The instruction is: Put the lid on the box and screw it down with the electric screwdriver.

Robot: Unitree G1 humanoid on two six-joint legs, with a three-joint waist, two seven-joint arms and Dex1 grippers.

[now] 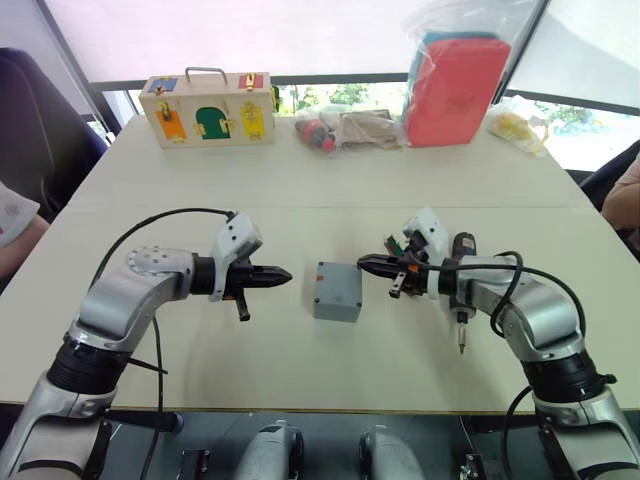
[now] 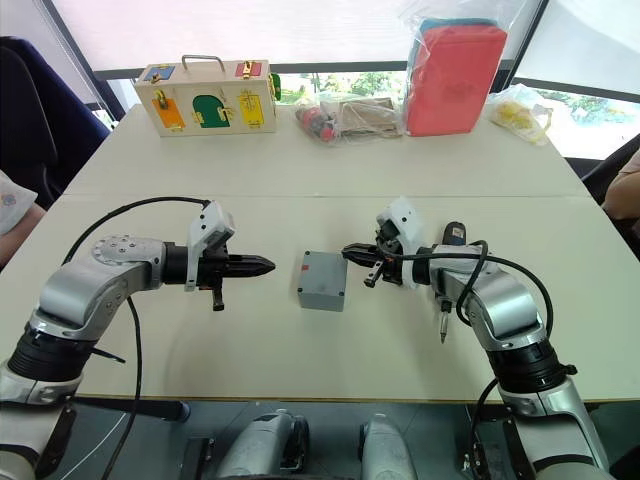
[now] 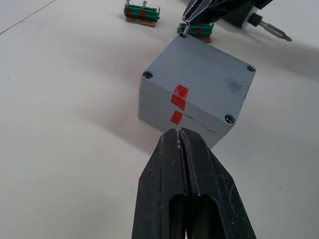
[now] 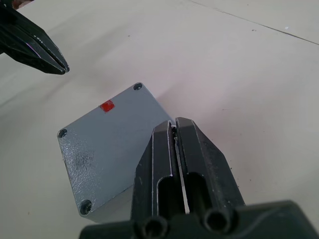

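Observation:
The grey box (image 1: 337,292) stands at the table's middle with the lid (image 3: 204,74) seated on top, red tape marks lined up across the seam. My left gripper (image 1: 288,274) is shut and empty, pointing at the box's left side a short gap away. From the right, my right gripper (image 1: 360,262) is shut on a small silvery screw (image 3: 184,32) over the lid's far right corner hole. The three other corner holes look dark. The electric screwdriver (image 1: 462,292) lies on the table beside my right forearm, its bit (image 3: 271,31) toward the front edge.
Two green screw holders (image 3: 142,12) sit to the right of the box, toward the back. At the table's far edge are a wooden case with coloured latches (image 1: 208,108), small plastic bags (image 1: 345,128) and a red pouch in a bag (image 1: 455,85). People sit at both table sides (image 1: 15,225).

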